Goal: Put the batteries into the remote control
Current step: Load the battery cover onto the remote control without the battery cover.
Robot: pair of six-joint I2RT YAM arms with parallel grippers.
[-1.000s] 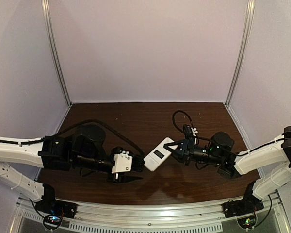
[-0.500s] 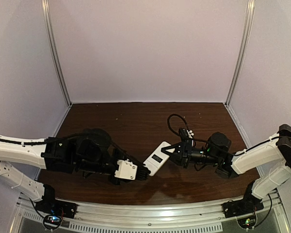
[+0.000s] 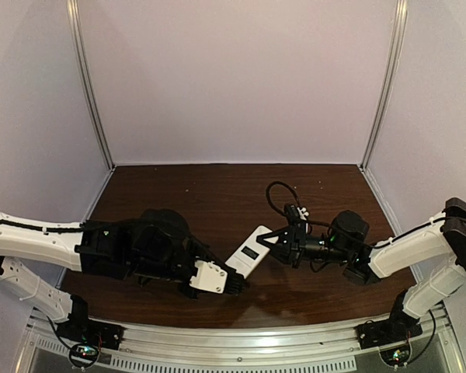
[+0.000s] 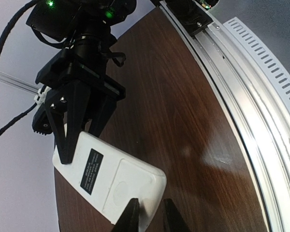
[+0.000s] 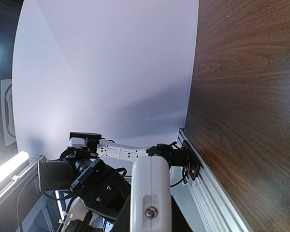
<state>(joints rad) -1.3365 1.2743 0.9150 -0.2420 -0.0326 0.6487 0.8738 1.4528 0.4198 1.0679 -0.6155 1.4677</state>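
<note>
The remote control [image 3: 248, 255] is a slim white handset held above the table, plain back up, with a black label and its battery cover in place [image 4: 106, 174]. My right gripper [image 3: 279, 238] is shut on its far right end; the remote's end fills the right wrist view [image 5: 151, 183] between dark fingers. My left gripper [image 3: 236, 281] is at the remote's near left end. In the left wrist view its jaws [image 4: 150, 220] stand narrowly apart with the remote's corner between them, not yet pinched. No batteries are in view.
A black cable [image 3: 283, 194] loops above the right wrist. An aluminium rail [image 3: 241, 342] runs along the table's near edge. Pale walls close off the back and both sides. The left arm [image 5: 87, 179] sits to the left of the remote.
My left gripper has turned a little and narrowed its jaws at the remote's near end. My right gripper has shifted slightly left with the remote, tilting it a little.
</note>
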